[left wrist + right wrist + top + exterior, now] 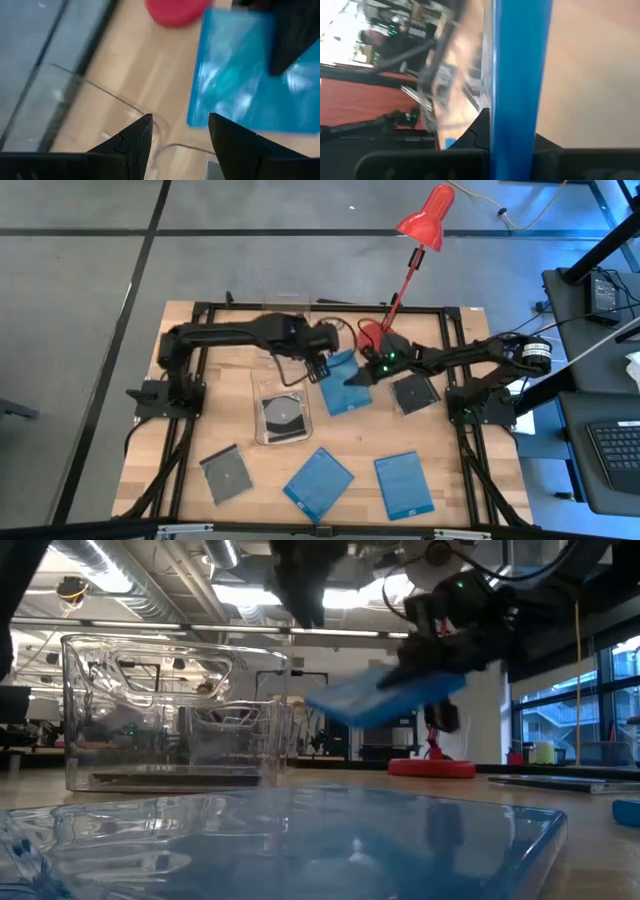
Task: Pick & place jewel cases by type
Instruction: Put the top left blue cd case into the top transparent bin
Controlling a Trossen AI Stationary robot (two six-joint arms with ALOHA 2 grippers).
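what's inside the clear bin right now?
In the clear bin lies one grey transparent jewel case showing its disc, flat on the bottom. Anything beneath that case is covered. The blue case is outside, held by the right tool.

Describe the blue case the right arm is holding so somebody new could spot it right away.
Find the red lamp base at the table's back. Just in front of it, the right hand grips a blue jewel case. It alone is lifted and tilted; the other two blue cases lie flat near the front edge.

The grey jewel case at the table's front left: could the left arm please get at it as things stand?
Probably yes: the grey jewel case lies flat and uncovered, nothing on it, and the left claw is open and empty.
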